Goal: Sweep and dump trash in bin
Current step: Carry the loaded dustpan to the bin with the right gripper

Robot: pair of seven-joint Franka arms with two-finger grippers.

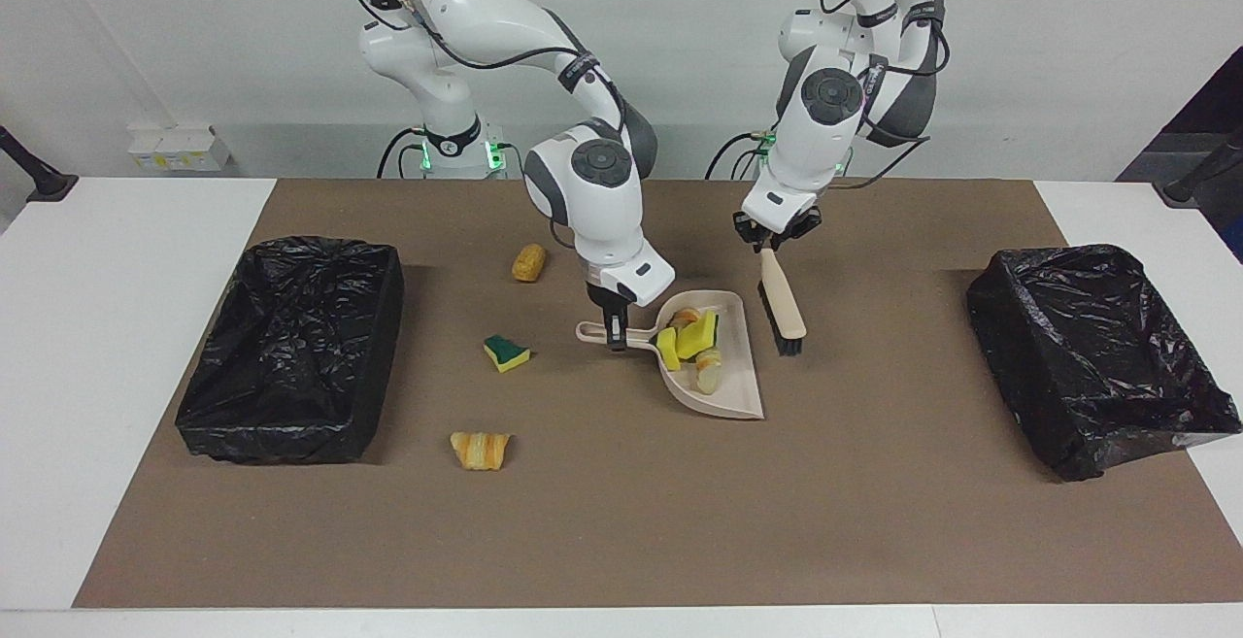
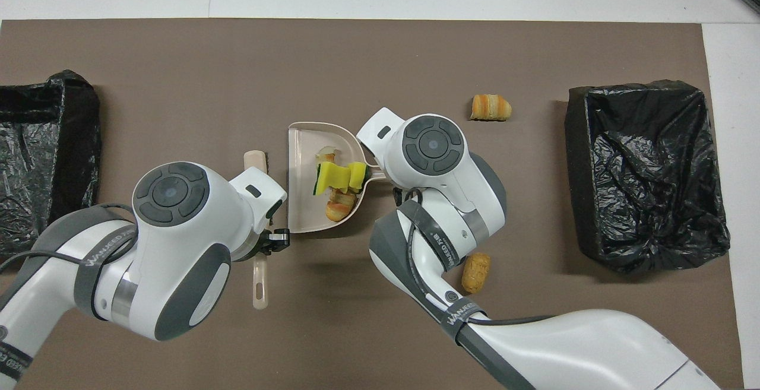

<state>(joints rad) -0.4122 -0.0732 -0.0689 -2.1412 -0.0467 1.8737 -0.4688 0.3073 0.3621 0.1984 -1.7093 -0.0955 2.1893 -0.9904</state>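
Right hand (image 1: pixel 616 339) grips the beige plastic dustpan (image 1: pixel 723 381) above the mat; left hand (image 1: pixel 774 240) clamps the wooden brush (image 1: pixel 782 303) beside it, ready to sweep.

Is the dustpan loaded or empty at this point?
Loaded. The dustpan is held above the mat with several scraps piled near its handle; three more scraps lie loose on the mat.

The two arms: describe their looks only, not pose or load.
Both arms have glossy white shells with dark grey round joint caps and grey bands. Black cables loop along them, with straps lettered in white. Green lights glow at the bases. The left end effector and right end effector have black fingers.
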